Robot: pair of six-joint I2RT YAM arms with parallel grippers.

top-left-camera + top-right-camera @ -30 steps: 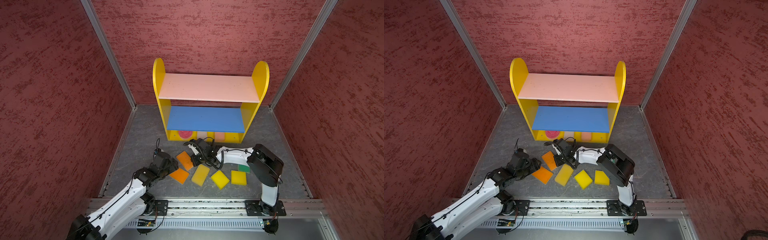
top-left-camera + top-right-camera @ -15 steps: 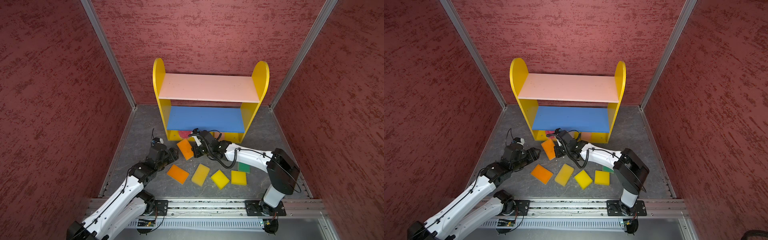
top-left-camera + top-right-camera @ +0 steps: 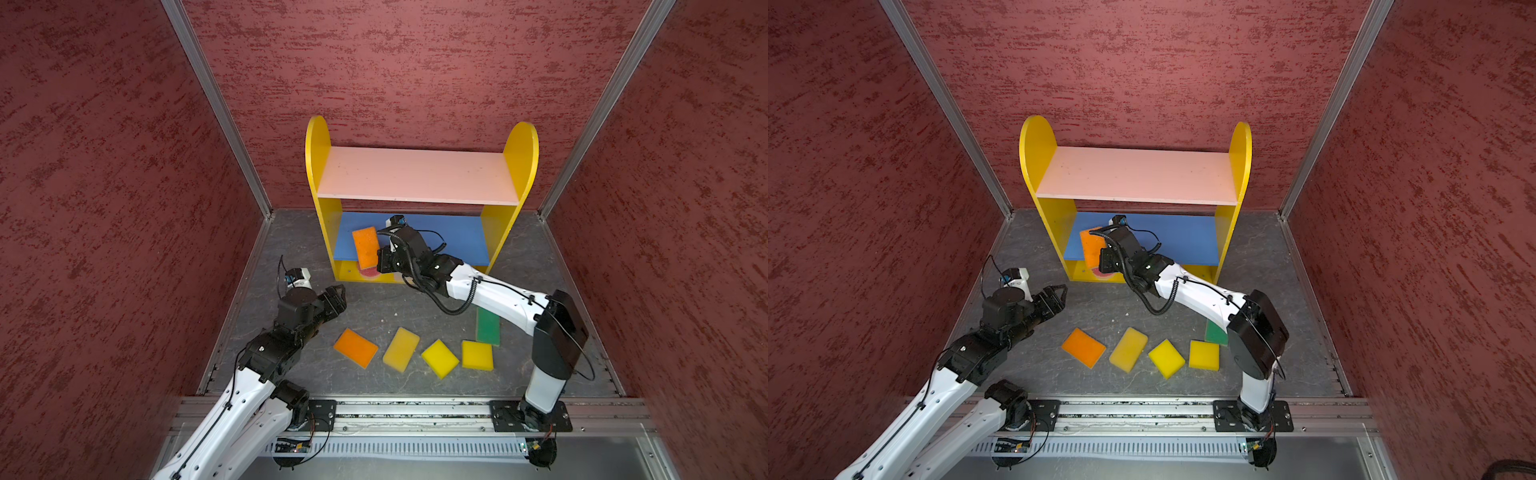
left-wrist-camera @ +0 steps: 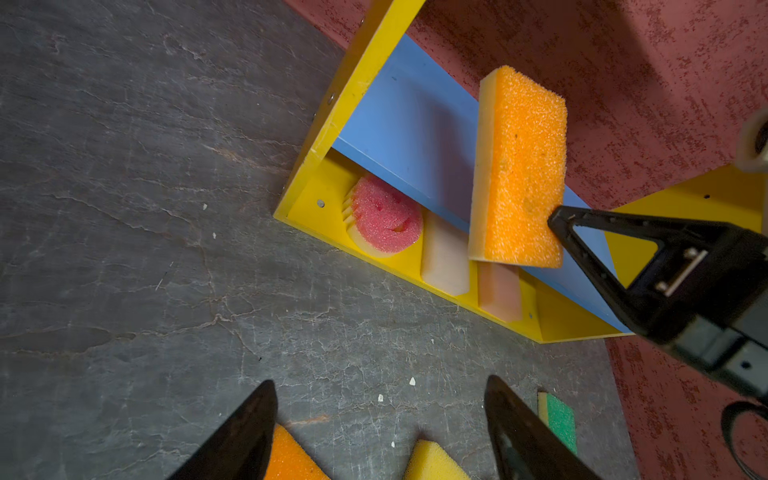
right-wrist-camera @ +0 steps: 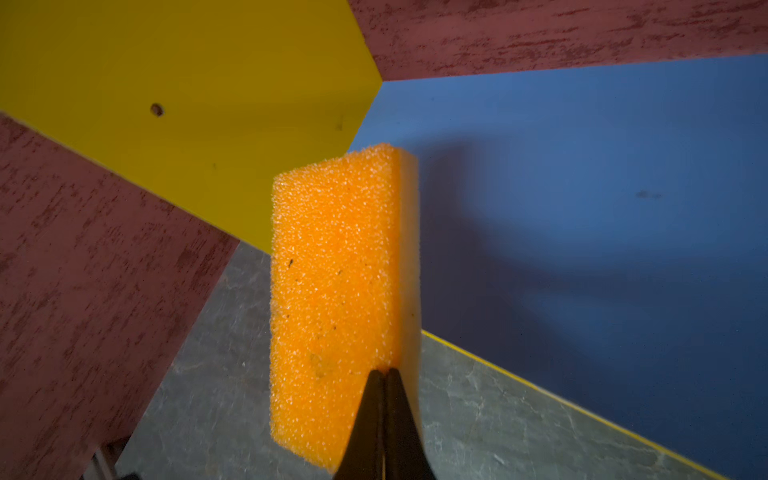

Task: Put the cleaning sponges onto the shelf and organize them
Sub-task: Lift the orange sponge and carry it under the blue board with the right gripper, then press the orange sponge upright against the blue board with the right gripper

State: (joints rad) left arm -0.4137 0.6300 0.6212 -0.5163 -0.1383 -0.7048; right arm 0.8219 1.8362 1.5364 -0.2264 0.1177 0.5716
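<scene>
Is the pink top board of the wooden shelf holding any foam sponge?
No, the pink top board shows bare in both top views.

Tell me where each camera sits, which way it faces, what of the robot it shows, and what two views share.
Top view: high over the front rail, looking down at the shelf; left arm and right arm show.
Top view: same head, same heading; both arms, left gripper open.
Left wrist: on the left arm, facing the shelf's bottom tier; its fingers show.
Right wrist: on the right arm, facing the blue board; its shut right gripper shows.
Shared: both wrist views show the held orange sponge.
</scene>
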